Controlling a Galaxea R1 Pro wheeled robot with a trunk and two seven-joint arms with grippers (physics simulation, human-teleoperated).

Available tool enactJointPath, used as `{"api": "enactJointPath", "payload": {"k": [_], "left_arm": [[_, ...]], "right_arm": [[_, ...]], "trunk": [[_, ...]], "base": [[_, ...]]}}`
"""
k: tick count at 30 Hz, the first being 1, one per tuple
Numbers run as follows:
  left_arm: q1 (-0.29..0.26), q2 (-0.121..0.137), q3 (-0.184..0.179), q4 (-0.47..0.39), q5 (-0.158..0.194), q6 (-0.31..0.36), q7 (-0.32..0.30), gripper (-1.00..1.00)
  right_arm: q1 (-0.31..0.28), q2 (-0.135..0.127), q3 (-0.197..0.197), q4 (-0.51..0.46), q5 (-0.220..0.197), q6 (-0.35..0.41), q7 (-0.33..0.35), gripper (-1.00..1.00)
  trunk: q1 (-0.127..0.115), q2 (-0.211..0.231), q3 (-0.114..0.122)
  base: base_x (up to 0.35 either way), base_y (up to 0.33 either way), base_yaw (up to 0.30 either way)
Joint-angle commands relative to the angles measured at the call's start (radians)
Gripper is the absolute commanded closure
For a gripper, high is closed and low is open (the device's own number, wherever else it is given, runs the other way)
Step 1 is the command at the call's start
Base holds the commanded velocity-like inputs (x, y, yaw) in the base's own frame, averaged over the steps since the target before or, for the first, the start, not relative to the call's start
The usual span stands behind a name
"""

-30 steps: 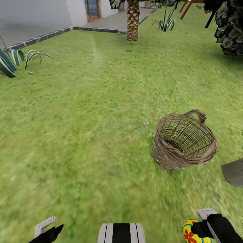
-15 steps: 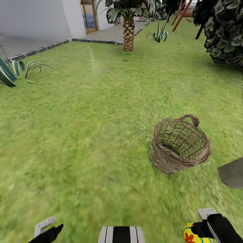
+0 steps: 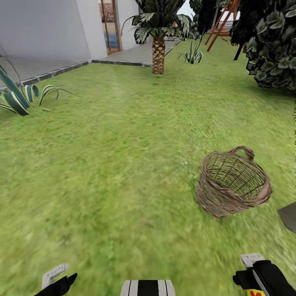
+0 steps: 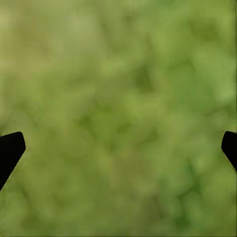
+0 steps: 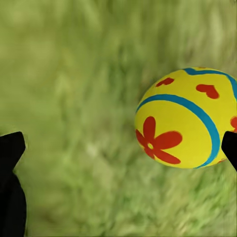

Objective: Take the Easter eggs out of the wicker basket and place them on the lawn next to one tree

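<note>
The wicker basket [image 3: 232,187] stands on the lawn [image 3: 115,164] at the right, tilted a little, and I see no egg inside it. One yellow Easter egg [image 5: 183,118] with blue bands and red flower marks shows over the grass, close beside one fingertip of my right gripper [image 5: 118,148]. That gripper's fingers stand wide apart, open. In the head view only a sliver of the egg [image 3: 255,293] shows, under the right gripper [image 3: 259,275]. My left gripper [image 4: 118,148] is open over bare grass, low at the left [image 3: 57,281].
A palm [image 3: 158,55] stands far ahead by the grey paving [image 3: 135,53] and the white house. A spiky plant [image 3: 20,96] grows at the left. Dark leafy foliage [image 3: 271,53] fills the upper right. A dark grey flat shape [image 3: 289,216] juts in at the right edge.
The camera has moved: the whole view has shifted, with more of the house and palm showing and the basket further right. The egg has slid almost out at the bottom edge.
</note>
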Motion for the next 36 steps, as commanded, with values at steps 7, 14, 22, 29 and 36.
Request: {"api": "enactJointPath", "payload": {"k": [7,14,22,29,36], "left_arm": [[0.0,-0.001,0.002,0.0,0.007,0.01,-0.003,-1.0],[0.0,-0.001,0.002,0.0,0.007,0.013,-0.002,-1.0],[0.0,-0.001,0.002,0.016,0.006,0.012,-0.001,-1.0],[0.0,-0.001,0.001,0.038,0.005,0.012,-0.001,-1.0],[0.0,-0.002,0.0,0.04,0.005,0.012,-0.001,-1.0]], "right_arm": [[0.0,-0.001,-0.052,-0.002,0.008,0.006,0.009,-1.0],[0.0,0.0,-0.058,-0.001,0.009,0.008,0.01,-1.0],[0.0,0.001,-0.057,-0.001,0.01,0.008,0.009,-1.0],[0.0,0.001,-0.058,0.0,0.01,0.008,0.008,-1.0],[0.0,0.001,-0.057,0.0,0.01,0.008,0.008,-1.0]], "trunk": [[-0.003,0.001,0.031],[-0.006,0.003,0.059],[-0.01,0.005,0.09],[-0.013,0.007,0.117],[-0.021,0.019,0.143]], "base": [[0.205,0.148,-0.25],[0.034,0.019,-0.14],[0.001,0.001,-0.005],[0.0,0.0,0.0],[0.001,0.0,0.0]]}}
